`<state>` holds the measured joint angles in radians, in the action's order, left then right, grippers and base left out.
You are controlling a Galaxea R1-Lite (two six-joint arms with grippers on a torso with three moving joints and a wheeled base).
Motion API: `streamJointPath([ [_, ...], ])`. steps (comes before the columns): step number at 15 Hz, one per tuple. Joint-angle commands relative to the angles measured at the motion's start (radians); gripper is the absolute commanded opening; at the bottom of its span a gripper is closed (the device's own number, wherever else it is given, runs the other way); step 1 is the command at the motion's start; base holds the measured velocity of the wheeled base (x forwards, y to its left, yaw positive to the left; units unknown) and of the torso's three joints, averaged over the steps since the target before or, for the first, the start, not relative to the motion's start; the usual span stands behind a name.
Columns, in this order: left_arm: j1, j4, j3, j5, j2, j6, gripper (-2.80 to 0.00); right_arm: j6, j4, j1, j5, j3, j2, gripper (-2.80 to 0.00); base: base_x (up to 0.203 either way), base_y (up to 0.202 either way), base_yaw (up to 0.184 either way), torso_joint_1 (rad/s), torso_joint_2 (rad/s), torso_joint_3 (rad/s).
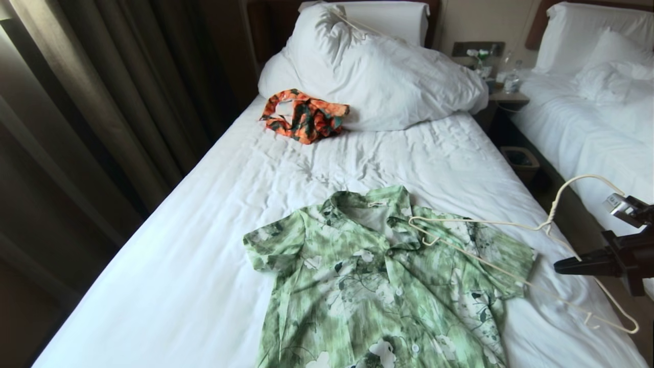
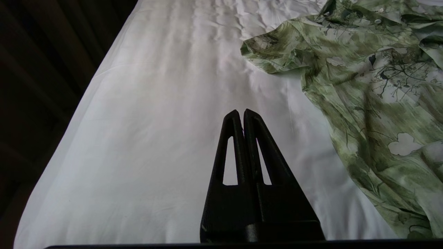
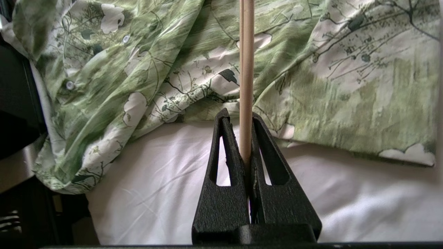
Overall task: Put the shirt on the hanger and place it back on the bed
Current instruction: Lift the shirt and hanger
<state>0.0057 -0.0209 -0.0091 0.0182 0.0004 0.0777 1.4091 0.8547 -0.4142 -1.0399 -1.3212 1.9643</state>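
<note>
In the head view the green floral shirt (image 1: pixel 378 286) lies flat and face up on the near end of the bed (image 1: pixel 194 266), collar toward the pillow, while the right gripper (image 1: pixel 562 267) reaches in from the right edge, holding the cream hanger (image 1: pixel 490 240) tilted above the shirt's right shoulder, its far tip near the collar opening. An orange patterned garment (image 1: pixel 301 115) sits well apart by the duvet (image 1: pixel 388 76). The left wrist view shows the left gripper (image 2: pixel 241 112) with its fingers pressed together on nothing, over bare sheet beside one sleeve; this arm does not appear in the head view. The right wrist view gives what the head view cannot: the fingers clamped on one thin bar of the hanger (image 3: pixel 246 69), which runs between them above the shirt (image 3: pixel 145 69). That pinch looks narrow, so the hanger could swivel or slip once its tip pushes into the collar, and with nothing pinning the light fabric, the shirt may bunch or slide rather than let the tip enter.
</note>
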Motion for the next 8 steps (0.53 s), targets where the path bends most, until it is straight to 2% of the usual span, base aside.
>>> streamJointPath([
  [1,0.000,0.000,0.000,0.000,-0.002,0.001,-2.80,0.021,0.003,0.040,-0.001,-0.027,0.000,-2.80,0.000,0.000,0.000,0.000,0.00,0.000],
  [3,0.000,-0.001,0.000,0.000,-0.002,0.001,-2.80,-0.007,0.009,0.046,-0.020,-0.030,-0.039,-2.80,0.000,0.000,0.000,0.000,0.00,0.000],
  [6,0.000,-0.001,0.000,0.000,-0.002,0.001,-2.80,-0.003,-0.004,0.066,-0.188,0.005,-0.067,-2.80,0.000,0.000,0.000,0.000,0.00,0.000],
  [8,0.000,-0.001,0.000,0.000,-0.002,0.001,-2.80,0.009,-0.091,0.068,-0.290,0.025,-0.091,-2.80,0.000,0.000,0.000,0.000,0.00,0.000],
])
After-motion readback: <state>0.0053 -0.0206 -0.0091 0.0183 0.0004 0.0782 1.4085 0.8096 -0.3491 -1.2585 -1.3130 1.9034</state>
